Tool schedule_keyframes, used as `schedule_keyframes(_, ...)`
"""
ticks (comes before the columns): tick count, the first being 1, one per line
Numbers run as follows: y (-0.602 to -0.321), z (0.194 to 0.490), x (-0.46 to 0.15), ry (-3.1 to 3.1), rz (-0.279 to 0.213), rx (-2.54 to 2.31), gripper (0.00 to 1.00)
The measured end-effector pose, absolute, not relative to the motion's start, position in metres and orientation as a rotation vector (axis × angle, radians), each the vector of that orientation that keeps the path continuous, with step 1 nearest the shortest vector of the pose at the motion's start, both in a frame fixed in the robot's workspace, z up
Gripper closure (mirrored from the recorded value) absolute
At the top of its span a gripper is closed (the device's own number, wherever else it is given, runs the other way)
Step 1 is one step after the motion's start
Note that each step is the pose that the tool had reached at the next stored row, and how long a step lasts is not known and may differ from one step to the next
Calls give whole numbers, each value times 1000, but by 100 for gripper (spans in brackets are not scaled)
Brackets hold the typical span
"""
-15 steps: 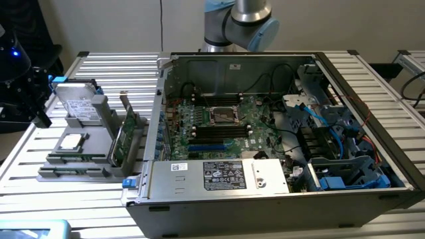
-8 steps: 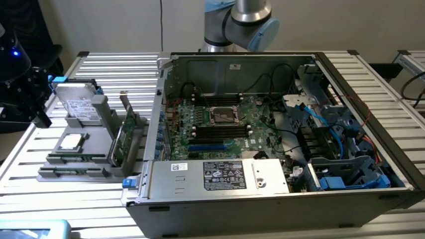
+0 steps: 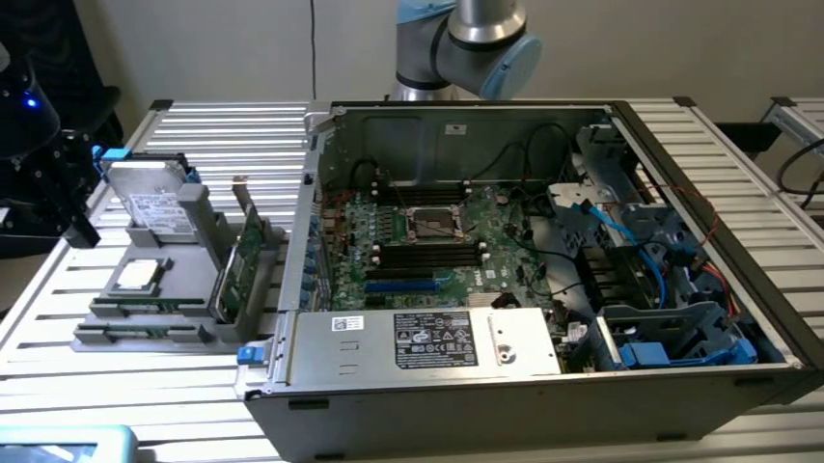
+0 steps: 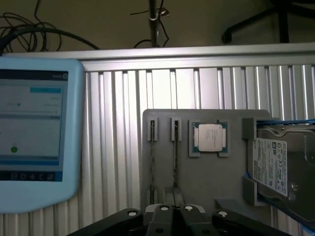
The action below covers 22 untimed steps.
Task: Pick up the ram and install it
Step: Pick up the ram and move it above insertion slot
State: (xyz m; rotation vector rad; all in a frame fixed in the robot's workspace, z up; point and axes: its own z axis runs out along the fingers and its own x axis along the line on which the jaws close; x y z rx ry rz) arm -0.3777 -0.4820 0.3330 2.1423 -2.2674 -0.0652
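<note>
The ram (image 3: 145, 307) is a slim green stick standing on edge in a slot of the grey holder (image 3: 174, 333), at the exterior view's left of the case. From the wrist view I look down on the ram (image 4: 174, 157) as a thin line in its slot, beside a second narrow slot. My gripper (image 4: 173, 214) hangs above the holder's near edge with its dark fingers together, shut and holding nothing. The open computer case (image 3: 721, 381) shows the motherboard, with black memory slots (image 3: 415, 256) on both sides of the CPU socket.
The holder also carries a silver CPU chip (image 4: 209, 137), a hard drive (image 4: 280, 164) and an upright green expansion card (image 3: 245, 265). A blue-framed tablet (image 4: 34, 137) lies on the slatted table. A power supply (image 3: 425, 342) and cables fill the case's near side.
</note>
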Motion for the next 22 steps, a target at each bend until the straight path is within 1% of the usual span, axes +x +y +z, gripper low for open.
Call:
schedule_keyframes(1, -482, 333, -378, -2267, -65, 2143, 88)
schedule_keyframes(2, -482, 333, -378, -2266, -65, 2144, 82)
schedule_keyframes(3, -482, 333, -378, -2265, -65, 2145, 82)
schedule_keyframes(5, -482, 333, -378, -2264, -65, 2146, 70)
schedule_keyframes(6, -482, 333, -378, -2264, -65, 2146, 70)
schedule_keyframes(7, -482, 332, -378, -2264, -65, 2146, 64)
schedule_keyframes(22, -488, 305, -375, -2261, -65, 2149, 64)
